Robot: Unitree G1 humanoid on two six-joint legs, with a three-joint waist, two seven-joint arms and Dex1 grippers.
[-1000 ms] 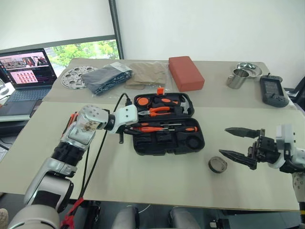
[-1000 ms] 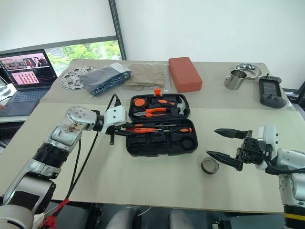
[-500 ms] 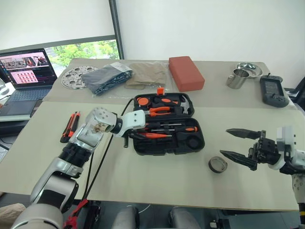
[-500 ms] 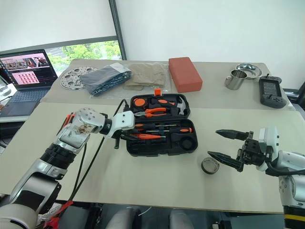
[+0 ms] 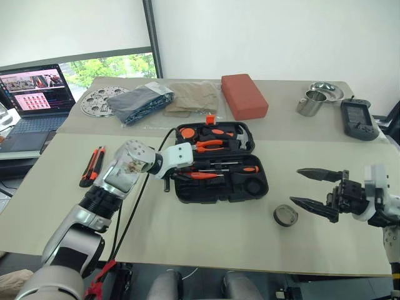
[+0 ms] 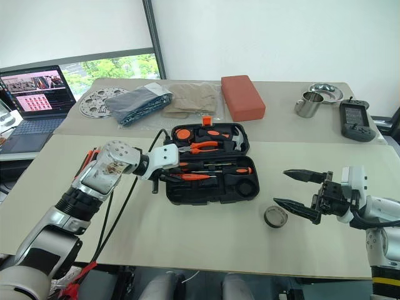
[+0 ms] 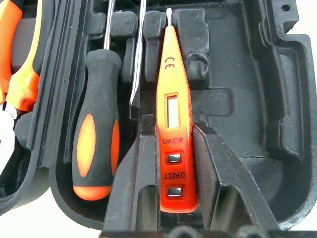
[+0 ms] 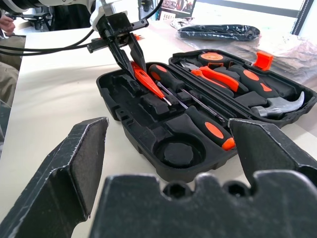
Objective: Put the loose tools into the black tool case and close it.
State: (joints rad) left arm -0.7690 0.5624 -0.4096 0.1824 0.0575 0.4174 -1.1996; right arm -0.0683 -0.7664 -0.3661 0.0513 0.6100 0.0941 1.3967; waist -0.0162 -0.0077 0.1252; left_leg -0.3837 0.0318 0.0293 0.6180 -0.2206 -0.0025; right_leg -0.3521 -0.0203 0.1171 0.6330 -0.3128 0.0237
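Left gripper is pinching the orange tester, its tip lying inside the open case beside 2 screwdrivers. Right gripper is hanging with fingers spread wide, holding nothing, just beside the grey roll. Knife is lying on the table, left of the case.

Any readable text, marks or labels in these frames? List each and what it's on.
"CE": on the slim orange tester screwdriver, near its tip.
"INDUCTANCE": on the same tester, below its small window.
"DIRECT": on the same tester, between its two lower buttons.
Laptop screen: windows with content, too small to read.
Handheld device: nothing legible.
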